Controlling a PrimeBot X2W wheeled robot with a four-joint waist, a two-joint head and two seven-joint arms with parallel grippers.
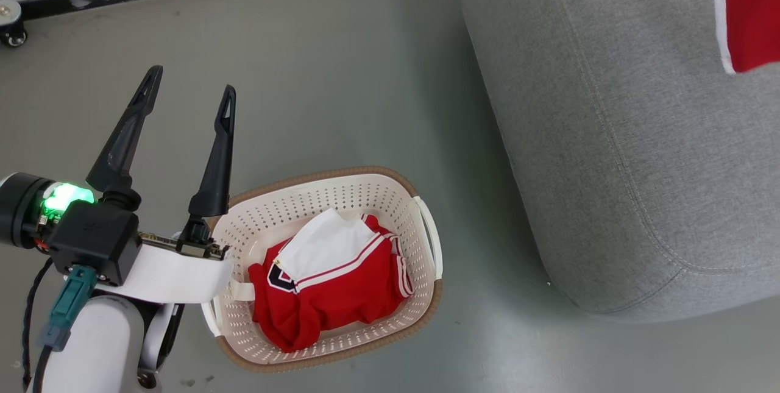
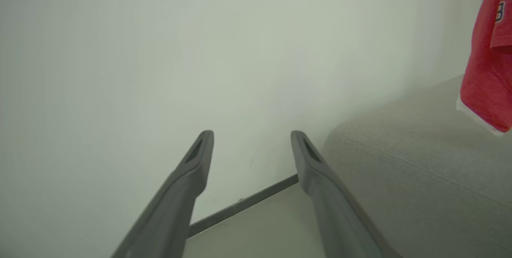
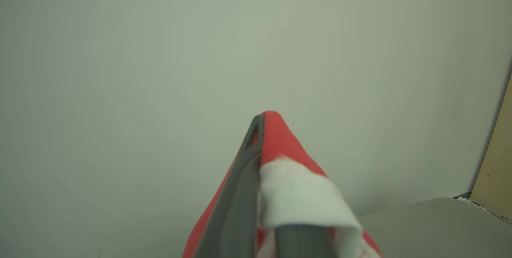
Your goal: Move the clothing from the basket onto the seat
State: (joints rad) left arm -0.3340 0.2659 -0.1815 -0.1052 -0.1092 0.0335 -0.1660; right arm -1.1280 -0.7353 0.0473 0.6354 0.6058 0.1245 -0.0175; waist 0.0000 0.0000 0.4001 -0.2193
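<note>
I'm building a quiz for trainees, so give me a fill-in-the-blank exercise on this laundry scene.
The left gripper is ___, holding nothing.
The hanging garment in the shut right gripper is ___ with white trim.
The basket holds exactly ___ crumpled garment.
Missing words: open; red; one.

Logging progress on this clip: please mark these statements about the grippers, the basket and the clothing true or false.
1. The left gripper is open and holds nothing. True.
2. The laundry basket is empty. False: a red garment with white trim lies in it.
3. The right gripper is shut on red-and-white cloth. True.
4. The laundry basket stands on the grey sofa. False: it stands on the floor beside the sofa.
</note>
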